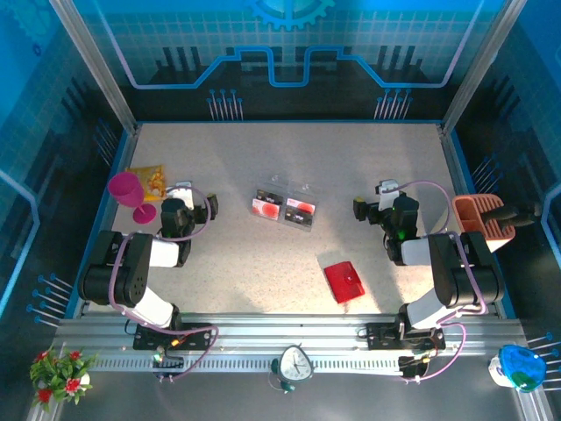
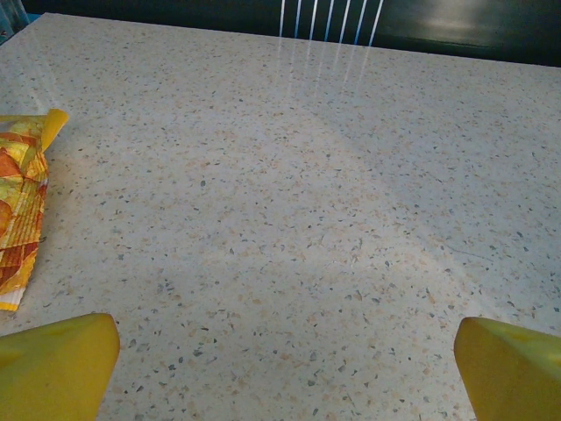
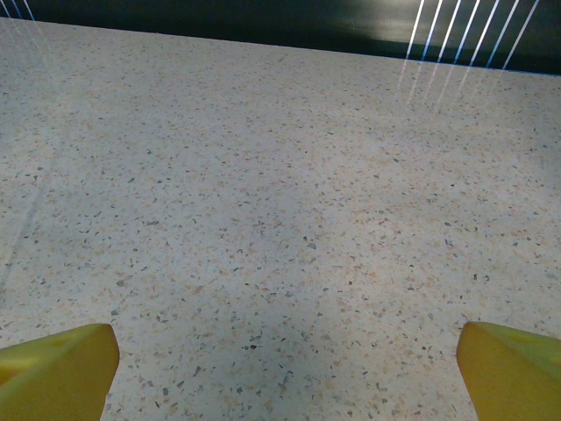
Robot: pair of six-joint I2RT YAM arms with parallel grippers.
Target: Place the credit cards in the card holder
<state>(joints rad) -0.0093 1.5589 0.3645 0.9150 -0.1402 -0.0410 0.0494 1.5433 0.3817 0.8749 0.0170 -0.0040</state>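
Observation:
Two credit cards, one (image 1: 266, 206) beside the other (image 1: 299, 213), lie flat at the middle of the table, dark with red round marks. The card holder (image 1: 344, 281), a glossy red wallet, lies closed nearer the front, right of centre. My left gripper (image 1: 182, 195) rests low at the left, well left of the cards. In the left wrist view its yellow fingertips (image 2: 61, 364) stand wide apart, and the left gripper (image 2: 287, 368) is open over bare table. My right gripper (image 1: 387, 195) sits right of the cards, and in the right wrist view it (image 3: 287, 368) is open with nothing between its fingers.
A yellow-orange packet (image 1: 147, 181) lies at the far left, its edge (image 2: 22, 210) just left of my left gripper. A pink goblet (image 1: 129, 193) stands next to it. An orange-brown two-slot rack (image 1: 482, 219) sits at the right edge. Speckled table (image 1: 289, 158) stretches behind the cards.

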